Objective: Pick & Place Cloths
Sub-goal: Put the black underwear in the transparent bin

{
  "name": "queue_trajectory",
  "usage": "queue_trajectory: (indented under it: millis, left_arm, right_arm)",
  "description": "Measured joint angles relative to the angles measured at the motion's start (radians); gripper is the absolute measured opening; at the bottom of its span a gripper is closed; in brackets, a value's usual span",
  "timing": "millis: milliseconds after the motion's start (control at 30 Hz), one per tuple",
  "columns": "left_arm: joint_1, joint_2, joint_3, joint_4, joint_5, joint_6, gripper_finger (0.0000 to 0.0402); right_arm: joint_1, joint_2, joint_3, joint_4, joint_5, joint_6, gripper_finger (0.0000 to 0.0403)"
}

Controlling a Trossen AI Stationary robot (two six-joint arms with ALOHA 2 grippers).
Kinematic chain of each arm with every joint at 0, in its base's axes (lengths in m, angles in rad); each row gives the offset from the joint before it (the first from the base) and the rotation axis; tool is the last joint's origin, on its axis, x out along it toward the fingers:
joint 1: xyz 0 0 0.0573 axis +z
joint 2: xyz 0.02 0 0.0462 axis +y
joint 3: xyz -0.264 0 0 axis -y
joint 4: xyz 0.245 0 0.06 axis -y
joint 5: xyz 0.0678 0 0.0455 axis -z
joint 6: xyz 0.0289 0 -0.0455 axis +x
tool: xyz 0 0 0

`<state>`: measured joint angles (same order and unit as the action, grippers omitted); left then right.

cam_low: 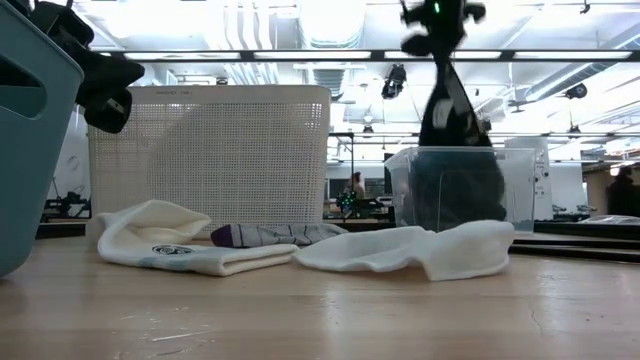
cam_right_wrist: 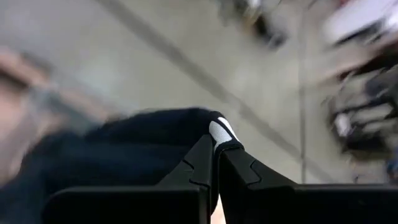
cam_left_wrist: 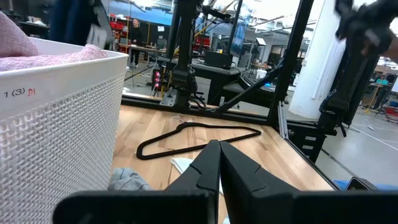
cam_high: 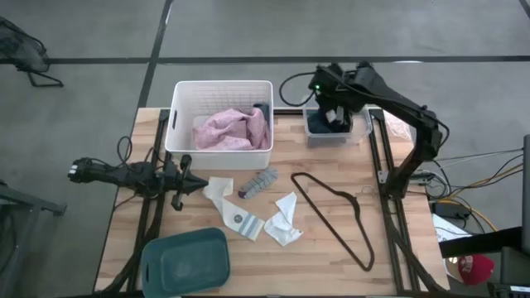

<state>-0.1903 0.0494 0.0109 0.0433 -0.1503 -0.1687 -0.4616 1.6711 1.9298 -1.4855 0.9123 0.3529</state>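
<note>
On the left edge of the table: left gripper (cam_high: 201,184), jaws pressed together, empty.
Just past its jaws: socks (cam_high: 248,207) and hanger (cam_high: 335,215) lay on the wood.
Basket (cam_high: 219,89): held the pink garment (cam_high: 232,130).
Right gripper (cam_high: 335,112): jaws pinched a navy garment (cam_low: 445,110) hanging into the clear bin (cam_low: 455,190).

Bare wood right of the wire hanger (cam_high: 335,217); socks (cam_high: 248,207) crowd mid-table.
</note>
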Motion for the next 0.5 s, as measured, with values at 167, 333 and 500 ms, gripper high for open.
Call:
queue_trajectory:
  millis: [167, 333, 500]
  left_arm:
    - [0.000, 0.000, 0.000, 0.000, 0.000, 0.000, 0.0012]
    - [0.000, 0.000, 0.000, 0.000, 0.000, 0.000, 0.0012]
    - [0.000, 0.000, 0.000, 0.000, 0.000, 0.000, 0.0012]
  right_arm:
    - [-0.082, 0.000, -0.180, 0.002, -0.313, 0.008, 0.0008]
    - [-0.130, 0.000, -0.359, 0.010, -0.393, -0.009, 0.0008]
    - [-0.151, 0.000, -0.478, 0.041, -0.343, -0.022, 0.0008]
